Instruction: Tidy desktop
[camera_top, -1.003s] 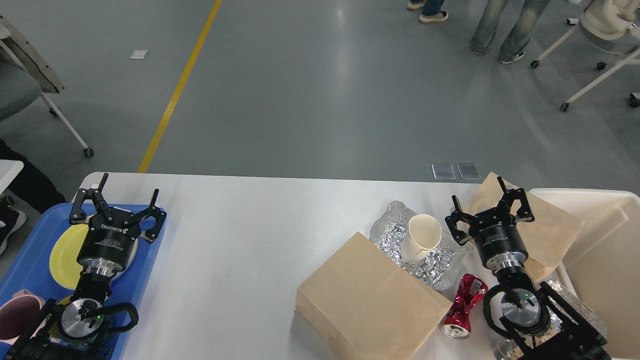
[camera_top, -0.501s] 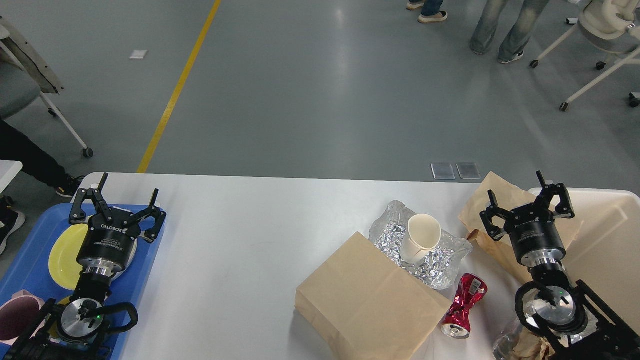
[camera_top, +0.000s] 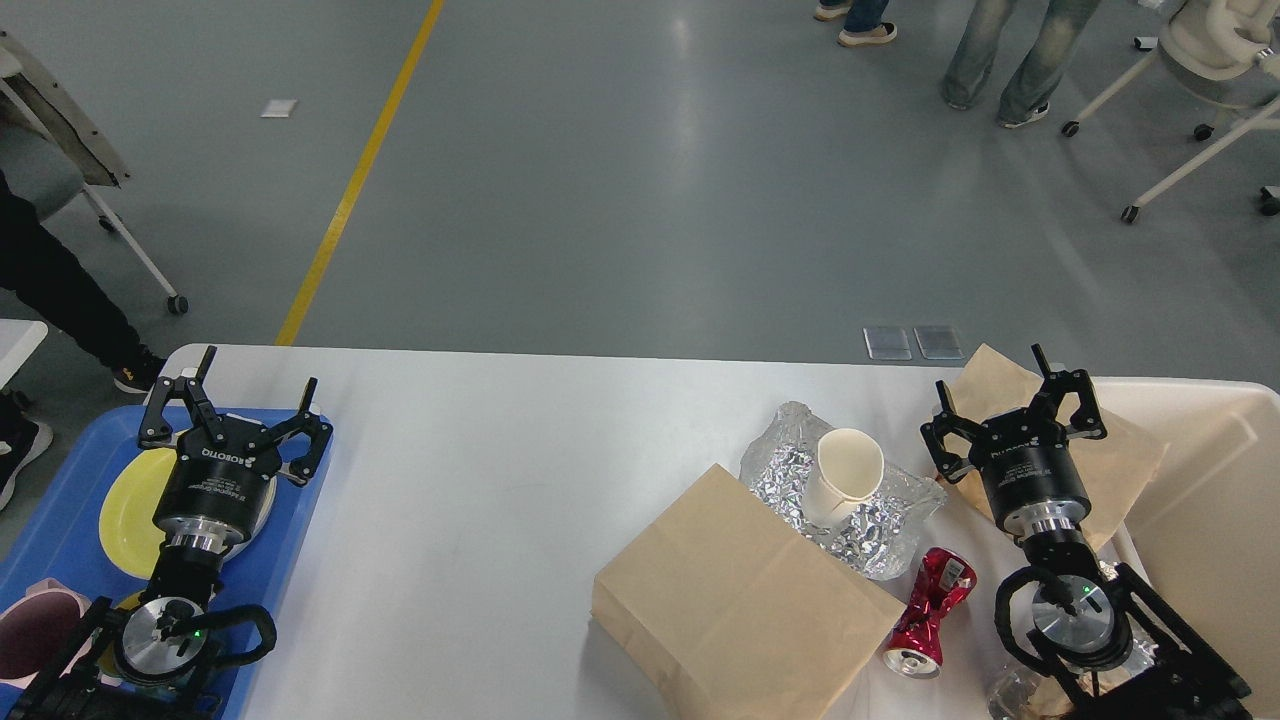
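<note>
The white desktop (camera_top: 480, 480) fills the lower half of the head view. On its right lie a large brown paper bag (camera_top: 735, 610), crumpled silver foil (camera_top: 870, 530) with a white paper cup (camera_top: 842, 478) tipped on it, and a crushed red can (camera_top: 925, 612). A second brown paper bag (camera_top: 1120, 455) rests at the right edge against the bin. My right gripper (camera_top: 1015, 400) hovers open over that second bag, holding nothing. My left gripper (camera_top: 235, 390) stands open and empty above the blue tray (camera_top: 60, 510).
The blue tray holds a yellow plate (camera_top: 130, 510) and a pink bowl (camera_top: 30, 635). A cream-white bin (camera_top: 1215, 520) stands at the right edge. Crumpled clear plastic (camera_top: 1005, 690) lies under my right arm. People and wheeled chairs stand on the floor beyond.
My right gripper swung right toward the bin, then came back left over the second paper bag. The left arm has not moved. A person's leg has stepped in at far left.
</note>
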